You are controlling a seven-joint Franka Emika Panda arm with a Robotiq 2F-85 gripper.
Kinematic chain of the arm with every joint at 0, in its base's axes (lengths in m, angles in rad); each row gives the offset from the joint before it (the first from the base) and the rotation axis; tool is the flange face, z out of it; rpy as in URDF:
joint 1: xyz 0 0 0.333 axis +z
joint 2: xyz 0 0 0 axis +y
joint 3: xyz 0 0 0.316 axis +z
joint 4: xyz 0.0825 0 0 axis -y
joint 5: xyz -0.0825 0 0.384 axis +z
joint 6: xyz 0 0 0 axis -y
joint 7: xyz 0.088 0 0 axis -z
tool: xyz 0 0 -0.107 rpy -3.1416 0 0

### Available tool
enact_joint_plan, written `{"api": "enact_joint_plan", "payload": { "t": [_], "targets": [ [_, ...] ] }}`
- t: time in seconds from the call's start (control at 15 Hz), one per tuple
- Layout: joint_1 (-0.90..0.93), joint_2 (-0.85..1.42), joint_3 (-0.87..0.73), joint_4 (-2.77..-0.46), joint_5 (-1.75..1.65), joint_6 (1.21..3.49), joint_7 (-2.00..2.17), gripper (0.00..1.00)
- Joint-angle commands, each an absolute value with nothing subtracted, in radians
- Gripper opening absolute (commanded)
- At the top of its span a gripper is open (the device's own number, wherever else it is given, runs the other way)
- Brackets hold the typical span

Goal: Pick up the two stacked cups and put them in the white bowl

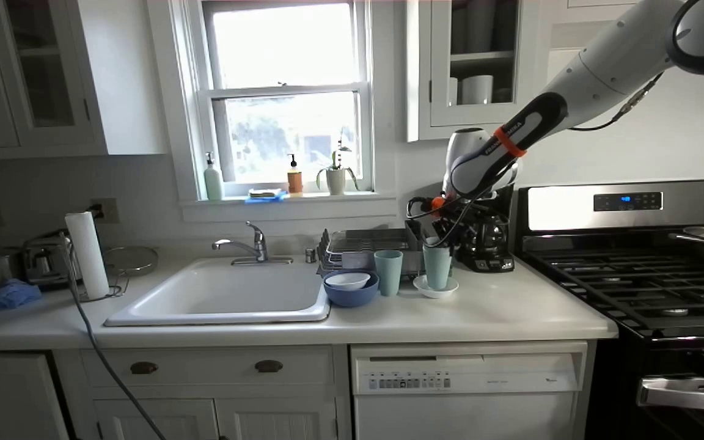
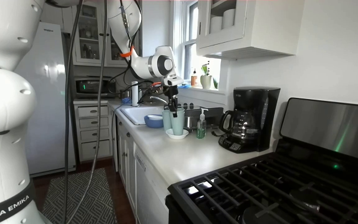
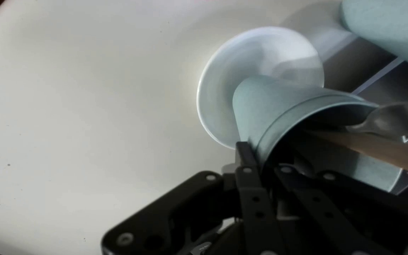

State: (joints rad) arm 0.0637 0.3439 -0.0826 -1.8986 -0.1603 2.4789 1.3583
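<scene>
The two stacked cups (image 1: pixel 437 269) are pale blue-green and nested, with a double rim visible in the wrist view (image 3: pixel 260 106). They stand slightly tilted with their base inside the white bowl (image 1: pixel 436 294), which also shows in the wrist view (image 3: pixel 214 88). An exterior view also shows the cups (image 2: pixel 177 126) in the bowl (image 2: pixel 177 137). My gripper (image 3: pixel 262 164) is shut on the cups' rim, one finger outside the wall and the other inside the mouth, its tip hidden. A metal spoon (image 3: pixel 398 118) and wooden handle (image 3: pixel 377 148) appear to stick out of the mouth.
A single teal cup (image 1: pixel 388 273) stands beside the bowl. A blue bowl (image 1: pixel 352 298) holding another small white bowl (image 1: pixel 348 281) sits by the sink (image 1: pixel 217 318). A dish rack (image 1: pixel 364 238) is behind. A soap bottle (image 2: pixel 201 127) and coffee maker (image 2: pixel 250 121) stand nearby.
</scene>
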Motion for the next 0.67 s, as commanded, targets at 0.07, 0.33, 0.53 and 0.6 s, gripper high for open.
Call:
{"api": "enact_joint_plan", "payload": {
  "t": [0.07,0.33,0.53,0.6],
  "targets": [
    [0.09,0.385,-0.107,-1.834,-0.163,2.423,1.383,0.05],
    [0.086,0.405,-0.103,-1.818,-0.147,2.417,1.37,0.05],
    [0.081,0.414,-0.097,-1.81,-0.132,2.417,1.36,0.19],
    [0.082,0.415,-0.097,-1.809,-0.129,2.418,1.361,0.32]
  ]
}}
